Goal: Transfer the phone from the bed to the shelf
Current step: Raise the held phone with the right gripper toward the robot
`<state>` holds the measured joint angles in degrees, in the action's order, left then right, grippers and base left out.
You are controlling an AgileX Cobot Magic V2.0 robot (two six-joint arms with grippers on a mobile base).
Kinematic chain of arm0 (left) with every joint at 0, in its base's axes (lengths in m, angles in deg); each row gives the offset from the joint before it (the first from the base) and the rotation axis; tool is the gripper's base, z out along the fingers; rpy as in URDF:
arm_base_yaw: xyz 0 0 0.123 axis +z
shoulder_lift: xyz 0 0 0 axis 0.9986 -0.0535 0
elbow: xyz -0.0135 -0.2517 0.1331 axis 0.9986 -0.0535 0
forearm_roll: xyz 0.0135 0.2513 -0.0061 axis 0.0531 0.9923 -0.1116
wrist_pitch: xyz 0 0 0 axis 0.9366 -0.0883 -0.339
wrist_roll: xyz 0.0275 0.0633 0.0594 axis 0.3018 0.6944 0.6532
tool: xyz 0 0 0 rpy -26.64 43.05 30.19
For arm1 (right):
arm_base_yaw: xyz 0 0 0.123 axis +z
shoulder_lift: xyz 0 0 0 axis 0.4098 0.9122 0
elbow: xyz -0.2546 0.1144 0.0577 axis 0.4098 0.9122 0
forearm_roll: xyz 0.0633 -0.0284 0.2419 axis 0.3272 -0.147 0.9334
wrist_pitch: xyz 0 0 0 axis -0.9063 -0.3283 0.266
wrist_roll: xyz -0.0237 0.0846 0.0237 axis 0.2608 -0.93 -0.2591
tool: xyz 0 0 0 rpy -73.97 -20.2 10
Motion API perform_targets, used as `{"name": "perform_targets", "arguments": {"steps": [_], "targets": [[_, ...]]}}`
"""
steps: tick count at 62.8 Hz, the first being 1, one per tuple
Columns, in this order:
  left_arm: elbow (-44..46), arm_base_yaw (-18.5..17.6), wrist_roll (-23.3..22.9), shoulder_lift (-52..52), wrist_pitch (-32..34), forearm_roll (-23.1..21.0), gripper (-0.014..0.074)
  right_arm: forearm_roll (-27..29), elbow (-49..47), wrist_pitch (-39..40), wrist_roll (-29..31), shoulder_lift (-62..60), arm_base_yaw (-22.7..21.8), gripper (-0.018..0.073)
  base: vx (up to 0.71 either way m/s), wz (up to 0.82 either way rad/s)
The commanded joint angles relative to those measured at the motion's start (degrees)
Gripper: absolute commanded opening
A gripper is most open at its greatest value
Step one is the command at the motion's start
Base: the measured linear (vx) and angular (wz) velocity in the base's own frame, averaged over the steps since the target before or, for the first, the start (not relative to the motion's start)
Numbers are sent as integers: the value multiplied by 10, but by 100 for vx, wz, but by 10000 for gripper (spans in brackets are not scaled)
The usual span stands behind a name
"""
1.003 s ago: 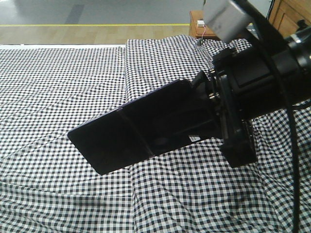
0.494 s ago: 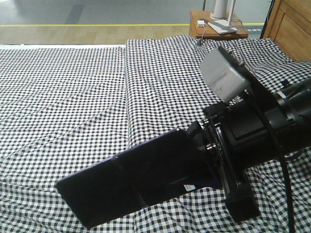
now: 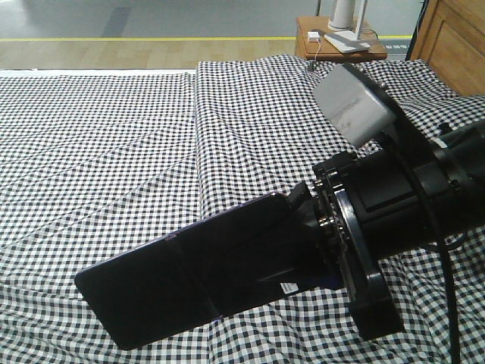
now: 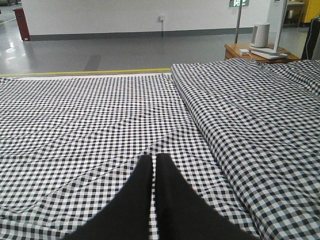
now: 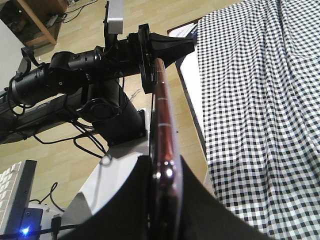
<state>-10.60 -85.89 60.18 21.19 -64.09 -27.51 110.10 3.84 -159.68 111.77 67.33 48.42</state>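
Hanging clear of bed [image 3: 114, 136] — phone [image 3: 189, 280] end between right fingers [image 5: 131, 206].

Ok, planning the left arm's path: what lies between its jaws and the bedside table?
Only the bed, its checked cover crossed by one long raised fold; the left wrist view shows it.

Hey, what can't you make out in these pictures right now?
Shelf: in no view.
Sticker on the phone: print too small, front view.
Phone's screen: the right wrist view shows only its edge.
Finger ends of the right pincer: black against the glossy black phone, front view.
Wooden cabinet: cut off by the right edge, front view.
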Motion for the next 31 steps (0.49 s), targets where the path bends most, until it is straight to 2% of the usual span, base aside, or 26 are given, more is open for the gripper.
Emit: {"name": "perform_targets", "arguments": {"steps": [1, 31], "targets": [[-1, -1, -2, 3, 42, -4, 1, 53, -16, -30, 6, -14, 0, -4, 0, 0], [-1, -1, -2, 3, 42, -4, 1, 53, -16, -30, 6, -14, 0, -4, 0, 0]]}}
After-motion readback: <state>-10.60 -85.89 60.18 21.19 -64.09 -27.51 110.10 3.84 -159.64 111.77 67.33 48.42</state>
